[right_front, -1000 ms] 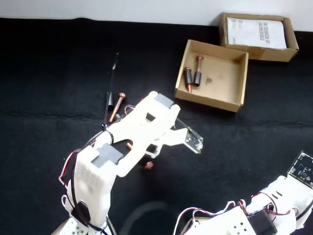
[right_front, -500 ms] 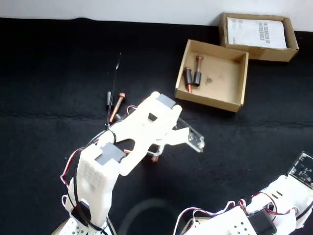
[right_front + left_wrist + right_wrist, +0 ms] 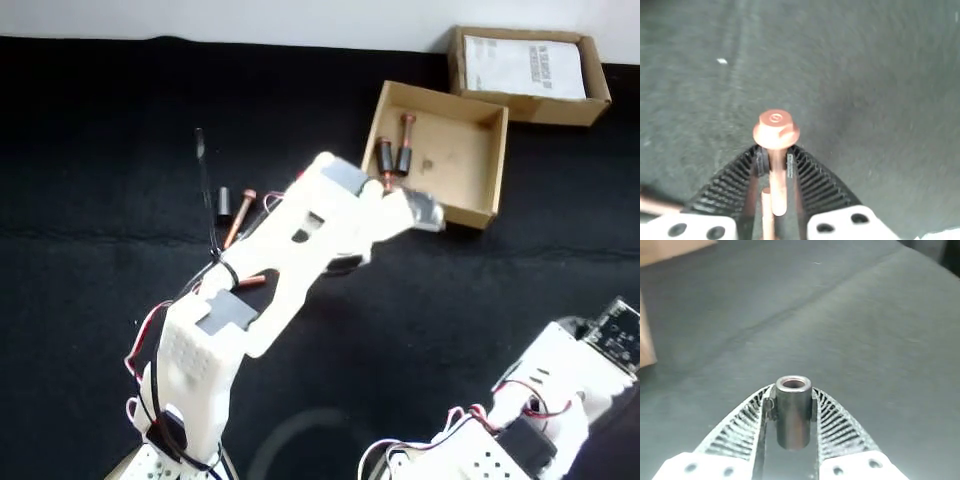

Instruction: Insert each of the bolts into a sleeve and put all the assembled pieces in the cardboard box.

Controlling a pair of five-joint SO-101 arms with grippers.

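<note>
Swung over from mid-table, the left gripper (image 3: 775,150) now hangs just short of the cardboard box (image 3: 470,212), clamped on a copper bolt (image 3: 776,131). The right gripper (image 3: 792,390) pinches a dark sleeve (image 3: 792,412). Two assembled pieces (image 3: 386,160) lie in the box; two loose bolts rest on the black cloth (image 3: 100,150).

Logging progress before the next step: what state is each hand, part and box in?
Left hand: shut on a bolt.
Right hand: shut on a sleeve, bore empty.
Cardboard box: open, two assembled pieces lying inside.
Two loose bolts: lying on the table, not sleeved.
Loose sleeve: lying beside one of them, separate.
</note>
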